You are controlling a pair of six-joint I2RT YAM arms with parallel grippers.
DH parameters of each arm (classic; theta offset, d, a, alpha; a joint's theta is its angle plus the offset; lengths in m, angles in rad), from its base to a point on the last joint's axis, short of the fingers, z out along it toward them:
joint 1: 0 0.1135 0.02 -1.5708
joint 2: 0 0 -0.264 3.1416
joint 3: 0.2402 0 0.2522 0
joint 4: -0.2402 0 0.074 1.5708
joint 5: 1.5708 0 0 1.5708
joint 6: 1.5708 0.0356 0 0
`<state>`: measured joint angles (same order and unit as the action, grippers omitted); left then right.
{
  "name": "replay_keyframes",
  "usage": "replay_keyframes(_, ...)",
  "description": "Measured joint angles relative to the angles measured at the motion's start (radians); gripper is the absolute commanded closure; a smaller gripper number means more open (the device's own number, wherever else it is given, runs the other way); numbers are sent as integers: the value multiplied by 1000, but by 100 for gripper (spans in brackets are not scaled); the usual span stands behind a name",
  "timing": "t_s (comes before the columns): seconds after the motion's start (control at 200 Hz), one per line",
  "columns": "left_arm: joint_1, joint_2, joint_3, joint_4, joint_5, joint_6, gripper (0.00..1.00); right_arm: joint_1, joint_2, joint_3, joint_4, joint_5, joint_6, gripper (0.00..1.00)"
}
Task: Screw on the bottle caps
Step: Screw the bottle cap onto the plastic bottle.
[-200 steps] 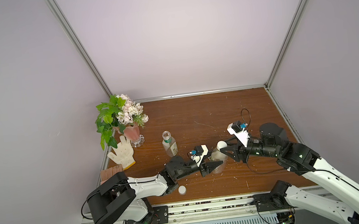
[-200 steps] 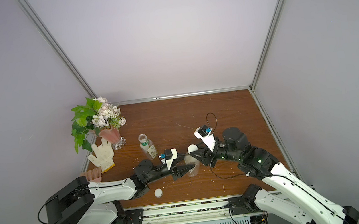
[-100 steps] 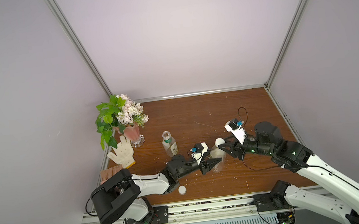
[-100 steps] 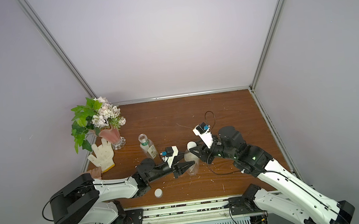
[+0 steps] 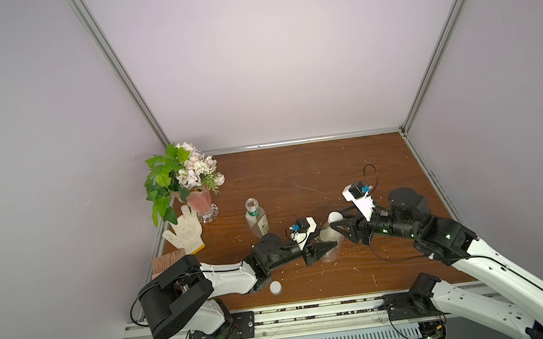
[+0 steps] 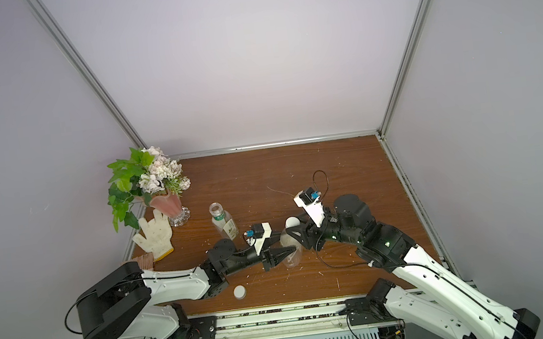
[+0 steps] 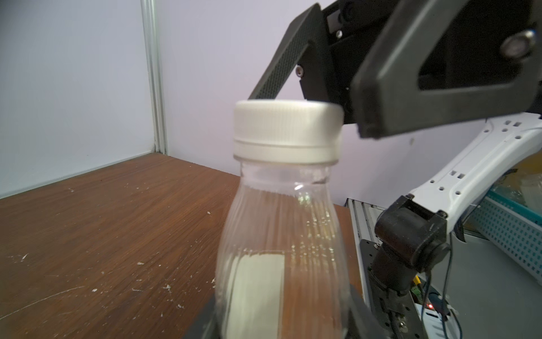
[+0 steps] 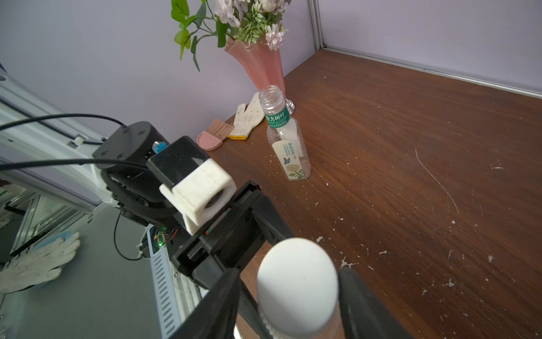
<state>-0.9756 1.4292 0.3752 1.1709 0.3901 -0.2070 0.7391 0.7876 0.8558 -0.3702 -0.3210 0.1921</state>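
Currently the plain bottle (image 5: 332, 252) is upright at the front middle of the wooden table (image 5: 333, 169), between the two arms. Whether its base rests on the wood cannot be told.

The left gripper (image 5: 326, 244) is clamped on the lower body of this bottle. In the left wrist view the clear wall fills the whole space between the two fingers (image 7: 202, 325).

One white cap (image 7: 287, 132) sits on the neck of the plain bottle. It appears level, with its lower band down against the shoulder of the neck.

The right gripper (image 8: 296, 296) reaches in from the side at cap height, and the cap lies between its jaws. The jaws stand parted. In the right wrist view the finger on the left (image 8: 223, 302) shows a clear gap to the cap rim. The finger on the right (image 8: 363, 311) lies just beside the rim, and contact there cannot be confirmed. The cap is therefore straddled, not pinched.

The second cap (image 5: 275, 287) lies flat and loose on the table near the front edge, just beside the left arm and well apart from both grippers.

The labelled bottle (image 8: 289, 141) stands upright with its neck open, behind the left gripper and apart from it. A pink vase of flowers (image 5: 201, 202), a white glove (image 5: 184, 230) and a small brush (image 8: 215, 136) occupy the left side of the table
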Motion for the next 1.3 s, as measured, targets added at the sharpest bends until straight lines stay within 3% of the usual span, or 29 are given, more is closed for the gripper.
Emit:
replay_keyframes(0.205, 0, 0, 0, 0, 35, 0, 52, 0, 2, 0, 0, -19, -10, 50)
replay_keyframes(0.51, 0, 0, 0, -7, 31, -8, 52, -1, 19, 0, 4, -7, -8, 77)
replay_keyframes(0.696, -5, 1, 5, -26, -47, -11, 53, 14, 51, -2, 37, 97, 76, 91)
replay_keyframes(0.906, -29, 13, 24, -46, -166, -5, 53, 76, 44, -24, 70, 291, 206, 94)
replay_keyframes(1.061, -34, 14, 35, -61, -211, 10, 53, 91, 51, -12, 54, 362, 238, 86)
replay_keyframes(1.206, -34, 14, 35, -60, -215, 28, 52, 90, 58, 14, 21, 351, 205, 48)
replay_keyframes(1.296, -34, 13, 35, -52, -190, 36, 52, 74, 48, 19, 6, 299, 166, 36)
